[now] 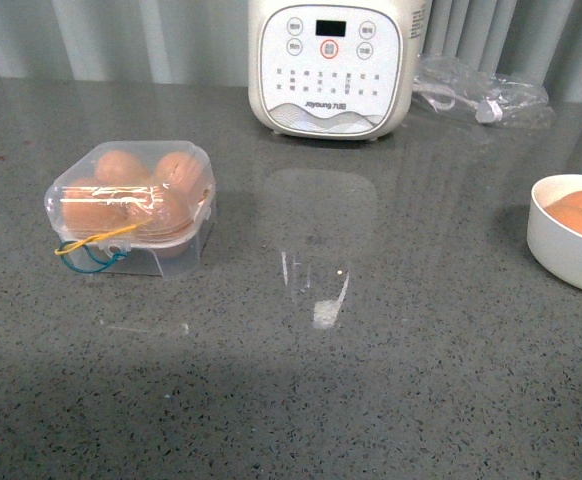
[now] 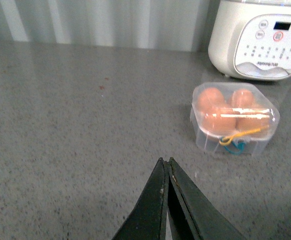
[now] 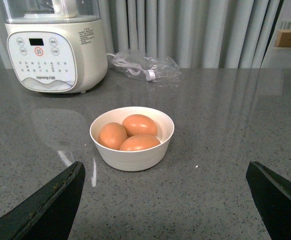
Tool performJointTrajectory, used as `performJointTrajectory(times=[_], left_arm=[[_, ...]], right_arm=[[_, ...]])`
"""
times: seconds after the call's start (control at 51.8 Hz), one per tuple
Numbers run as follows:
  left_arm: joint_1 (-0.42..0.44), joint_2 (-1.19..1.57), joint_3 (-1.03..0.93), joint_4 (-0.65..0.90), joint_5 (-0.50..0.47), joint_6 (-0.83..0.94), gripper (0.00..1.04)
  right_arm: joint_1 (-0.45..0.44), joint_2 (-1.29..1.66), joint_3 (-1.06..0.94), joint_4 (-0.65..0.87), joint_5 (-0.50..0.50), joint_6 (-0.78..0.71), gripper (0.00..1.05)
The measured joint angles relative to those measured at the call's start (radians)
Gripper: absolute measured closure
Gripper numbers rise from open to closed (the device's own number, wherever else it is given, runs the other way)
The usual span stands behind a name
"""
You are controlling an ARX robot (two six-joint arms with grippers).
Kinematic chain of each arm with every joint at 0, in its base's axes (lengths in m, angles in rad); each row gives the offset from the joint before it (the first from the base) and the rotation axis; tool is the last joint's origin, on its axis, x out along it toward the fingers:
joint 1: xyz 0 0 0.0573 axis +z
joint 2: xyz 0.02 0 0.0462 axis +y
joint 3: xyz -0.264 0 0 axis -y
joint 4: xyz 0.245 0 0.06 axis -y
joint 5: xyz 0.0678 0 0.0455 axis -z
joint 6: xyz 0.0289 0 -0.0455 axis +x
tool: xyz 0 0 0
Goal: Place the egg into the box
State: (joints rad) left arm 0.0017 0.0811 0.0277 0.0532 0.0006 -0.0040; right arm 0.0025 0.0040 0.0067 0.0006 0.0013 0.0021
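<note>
- Our right gripper [image 3: 165, 200] gapes wide, empty, facing the round white bowl [image 3: 132, 155]; the left gripper [image 2: 166, 167] is pinched together, empty.
- The smooth orange-brown egg [image 3: 139, 124] lies topmost in that bowl, well apart from the lidded clear plastic box [image 1: 134, 205] on the grey counter [image 1: 301, 380].
- We judge it light, slick, brittle: grip its midsection gently.

We see the bowl [image 1: 571, 250] cut off by the front view's right edge, and the cooker [image 1: 333, 65] losing its top. The cooker's button labels are too small to read. The box [image 1: 136, 205] lid's glare blurs its eggs.
</note>
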Motion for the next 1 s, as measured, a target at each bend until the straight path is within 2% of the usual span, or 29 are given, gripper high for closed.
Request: performJointTrajectory(times=[0.058,0.251,0.502,0.56,0.637,0.811,1.005], left_arm=[[0.0,-0.063,0.0,-0.047,-0.001,0.0,1.01],[0.0,-0.077,0.0,-0.053,-0.001,-0.001,1.01],[0.0,-0.077,0.0,-0.053,-0.001,-0.001,0.57],[0.0,-0.077,0.0,-0.053,-0.001,-0.001,0.5],[0.0,-0.077,0.0,-0.053,-0.001,0.0,0.32],[0.0,-0.077,0.0,-0.053,-0.001,0.0,0.06],[0.0,-0.077,0.0,-0.053,-0.001,0.0,0.07]], right_arm=[[0.0,0.0,0.0,0.0,0.0,0.0,0.07],[0.0,0.0,0.0,0.0,0.0,0.0,0.07],[0.0,0.0,0.0,0.0,0.0,0.0,0.07],[0.0,0.0,0.0,0.0,0.0,0.0,0.07],[0.0,0.0,0.0,0.0,0.0,0.0,0.07],[0.0,0.0,0.0,0.0,0.0,0.0,0.07],[0.0,0.0,0.0,0.0,0.0,0.0,0.07]])
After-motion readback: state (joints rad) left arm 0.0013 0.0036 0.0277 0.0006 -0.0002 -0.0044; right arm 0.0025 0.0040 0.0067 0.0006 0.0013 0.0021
